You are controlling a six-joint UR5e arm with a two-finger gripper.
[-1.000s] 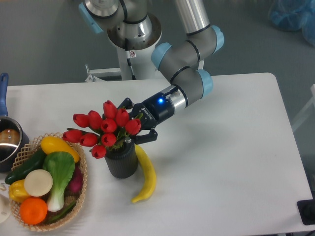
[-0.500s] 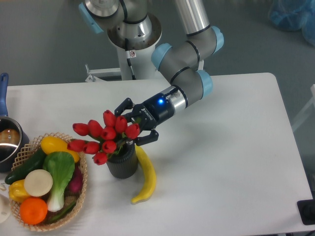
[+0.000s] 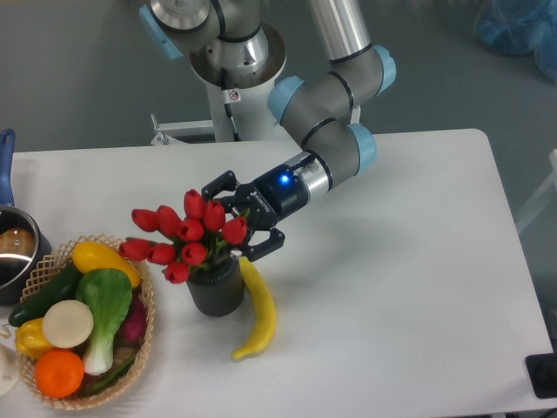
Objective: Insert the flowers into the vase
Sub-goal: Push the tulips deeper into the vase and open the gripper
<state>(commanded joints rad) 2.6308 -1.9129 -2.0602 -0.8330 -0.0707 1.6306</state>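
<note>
The flowers (image 3: 184,237) are a tight bunch of red closed tulip buds on short green stems, spreading wider than the vase (image 3: 215,288) beneath them. The stems enter the vase mouth; the buds lean toward the left edge of the bench (image 3: 392,287). The vase is a dark ribbed cylinder, upright, standing left of the middle of the bench, nearer its front edge.

The tool (image 3: 242,218) sits just behind and right of the bunch, its black fingers spread apart on either side of the rearmost buds (whether they touch the stems cannot be told). It grips nothing that can be seen.

A yellow banana (image 3: 255,309) lies just right of the vase, touching or nearly so. A wicker basket (image 3: 144,344) of produce stands at the front-left corner.
</note>
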